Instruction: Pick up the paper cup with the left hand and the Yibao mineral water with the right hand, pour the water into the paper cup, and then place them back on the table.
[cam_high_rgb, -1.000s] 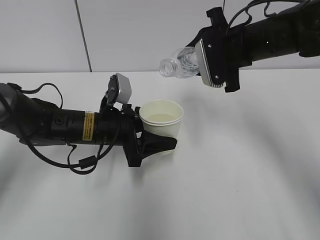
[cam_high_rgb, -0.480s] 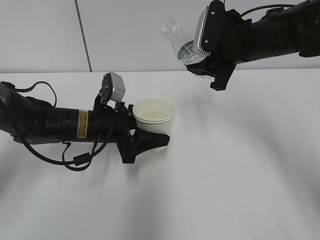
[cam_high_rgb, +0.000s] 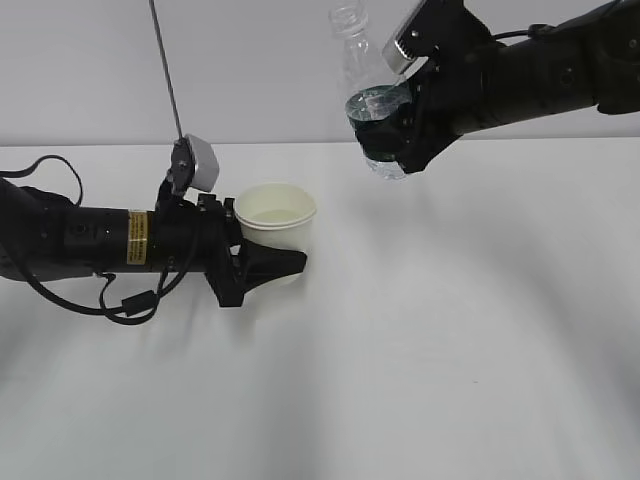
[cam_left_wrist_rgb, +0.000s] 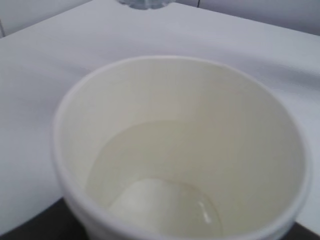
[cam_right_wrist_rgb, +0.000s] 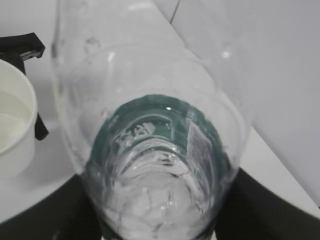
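Note:
The paper cup (cam_high_rgb: 276, 232) stands upright left of centre, low at the white table (cam_high_rgb: 450, 350); whether it touches the top I cannot tell. My left gripper (cam_high_rgb: 281, 250) is shut on its lower wall, one black finger (cam_high_rgb: 270, 265) showing in front. From the left wrist the cup (cam_left_wrist_rgb: 200, 125) fills the view, with a little water in its bottom. My right gripper (cam_high_rgb: 396, 122) holds the Yibao mineral water (cam_high_rgb: 372, 105) high at the upper right, nearly upright, open neck up. In the right wrist view the bottle (cam_right_wrist_rgb: 155, 150) sits between dark fingers (cam_right_wrist_rgb: 260, 210), and the cup (cam_right_wrist_rgb: 12, 130) shows at the left.
A pale wall with a dark vertical seam (cam_high_rgb: 165, 65) rises behind the table. The left arm's cables (cam_high_rgb: 130, 300) loop onto the tabletop. Bare white tabletop stretches to the right and toward the front.
The right gripper has swung the bottle from lying sideways with its mouth toward the cup to nearly upright. The left arm has drawn the cup to the left.

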